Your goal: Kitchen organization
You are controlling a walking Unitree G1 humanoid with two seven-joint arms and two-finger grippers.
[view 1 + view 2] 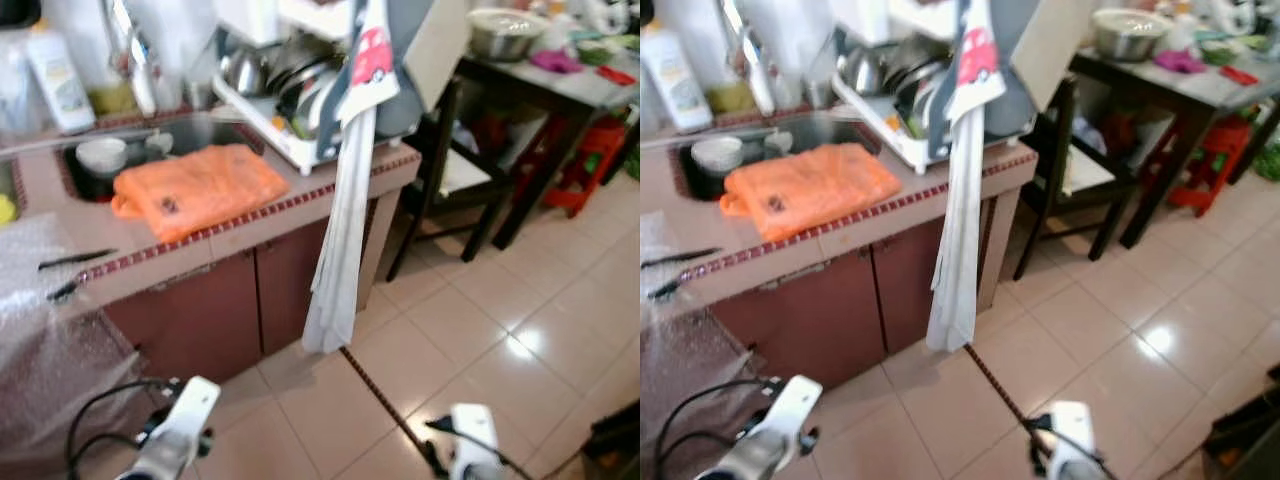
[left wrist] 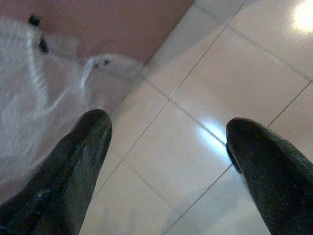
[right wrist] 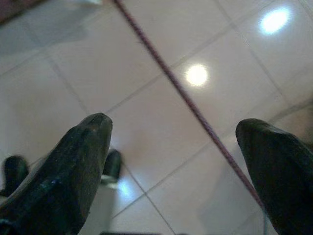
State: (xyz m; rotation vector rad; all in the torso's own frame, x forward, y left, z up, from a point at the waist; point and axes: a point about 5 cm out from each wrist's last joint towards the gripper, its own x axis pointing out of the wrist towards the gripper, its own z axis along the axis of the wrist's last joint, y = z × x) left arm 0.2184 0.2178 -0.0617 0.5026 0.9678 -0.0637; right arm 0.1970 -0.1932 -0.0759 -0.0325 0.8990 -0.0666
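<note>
An orange plastic bag [image 1: 195,188] lies flat on the tiled counter [image 1: 250,228], in front of the sink [image 1: 200,132]. A white bowl [image 1: 101,155] sits in the sink. A white dish rack [image 1: 300,100] full of metal pots and plates stands at the counter's right end. A long white cloth [image 1: 340,240] hangs from it down past the cabinet. Both arms hang low over the floor, left arm [image 1: 180,430] and right arm [image 1: 470,440]. My left gripper [image 2: 168,132] is open above floor tiles beside bubble wrap. My right gripper [image 3: 173,129] is open above tiles with a dark red grout line.
Bubble wrap [image 1: 50,340] drapes over the counter's left end, with thin black strips at its edge. A white bottle [image 1: 58,80] stands behind the sink. At the right, a dark table [image 1: 560,85] carries a metal bowl [image 1: 503,32], with a red stool [image 1: 590,160] under it.
</note>
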